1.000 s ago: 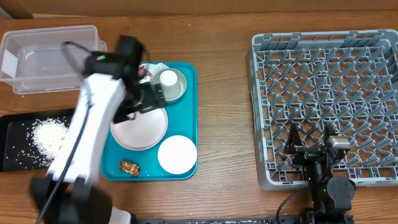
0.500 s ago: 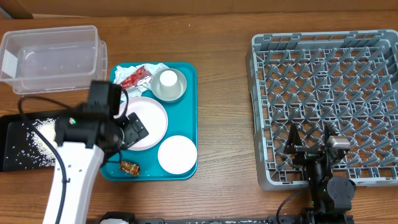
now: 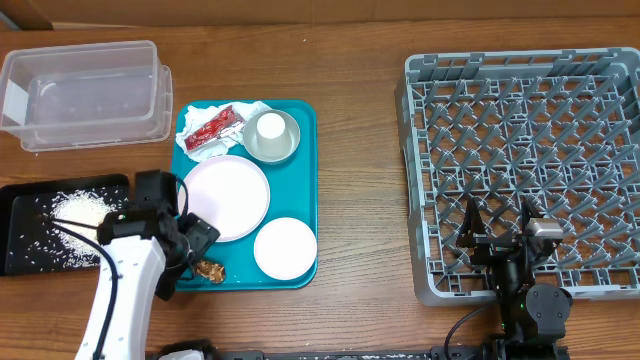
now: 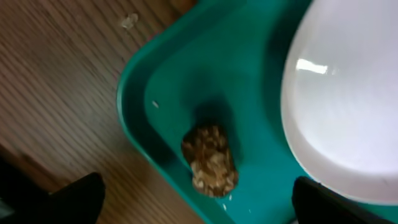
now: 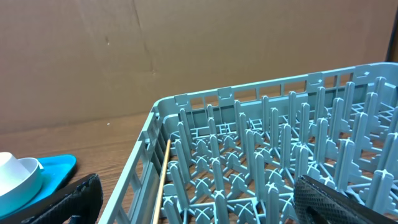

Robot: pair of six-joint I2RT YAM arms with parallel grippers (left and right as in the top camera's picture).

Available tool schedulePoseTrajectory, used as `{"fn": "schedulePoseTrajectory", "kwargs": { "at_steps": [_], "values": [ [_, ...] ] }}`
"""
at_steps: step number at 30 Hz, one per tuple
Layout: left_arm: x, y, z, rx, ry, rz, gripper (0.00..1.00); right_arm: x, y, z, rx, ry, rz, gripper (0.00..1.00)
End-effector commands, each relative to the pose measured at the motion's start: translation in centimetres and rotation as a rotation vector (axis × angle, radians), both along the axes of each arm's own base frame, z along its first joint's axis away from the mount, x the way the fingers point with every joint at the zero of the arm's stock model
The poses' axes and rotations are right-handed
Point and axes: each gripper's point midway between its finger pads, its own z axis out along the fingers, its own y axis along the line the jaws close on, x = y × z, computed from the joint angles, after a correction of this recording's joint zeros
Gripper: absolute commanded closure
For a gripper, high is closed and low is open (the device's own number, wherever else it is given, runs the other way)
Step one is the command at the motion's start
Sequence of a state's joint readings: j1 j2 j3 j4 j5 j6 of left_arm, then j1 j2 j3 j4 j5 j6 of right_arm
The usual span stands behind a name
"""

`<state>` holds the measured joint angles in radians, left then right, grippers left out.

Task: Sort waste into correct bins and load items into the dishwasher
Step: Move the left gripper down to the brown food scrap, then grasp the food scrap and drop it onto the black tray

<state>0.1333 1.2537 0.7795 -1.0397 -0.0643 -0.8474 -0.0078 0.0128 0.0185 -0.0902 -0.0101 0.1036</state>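
In the near corner of the teal tray (image 4: 249, 81), the brown food lump (image 4: 210, 160) lies beneath your left tool (image 4: 196, 186) — jaws wide apart, holding nothing. Waste-sorting step: lower straight, close gently.

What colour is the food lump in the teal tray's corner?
The food lump is mottled brown and tan, clearest in the left wrist view.

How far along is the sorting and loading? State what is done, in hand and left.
Done: rice lies in the black tray. In hand: the open left gripper hovers over the brown lump on the teal tray. Left: napkin, wrapper, two plates, cup and bowl sit on that tray; the rack holds no dishes; right gripper rests open at its edge.
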Motion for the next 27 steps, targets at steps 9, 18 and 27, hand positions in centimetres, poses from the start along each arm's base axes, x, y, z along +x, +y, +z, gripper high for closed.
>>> {"fn": "schedulePoseTrajectory", "kwargs": {
  "at_steps": [9, 18, 27],
  "values": [
    [0.3, -0.4, -4.6, -0.047, 0.055, 0.01, 0.14, 0.0, -0.3, -0.1, -0.007, -0.006, -0.014, 0.0],
    [1.4, -1.8, -6.1, -0.135, 0.05, -0.082, 0.15, 0.0, -0.3, -0.1, -0.007, -0.006, -0.014, 0.0],
    [1.1, -2.0, -6.3, -0.145, 0.067, -0.081, 0.3, 0.0, -0.3, -0.1, -0.007, -0.006, -0.014, 0.0]
  ]
}}
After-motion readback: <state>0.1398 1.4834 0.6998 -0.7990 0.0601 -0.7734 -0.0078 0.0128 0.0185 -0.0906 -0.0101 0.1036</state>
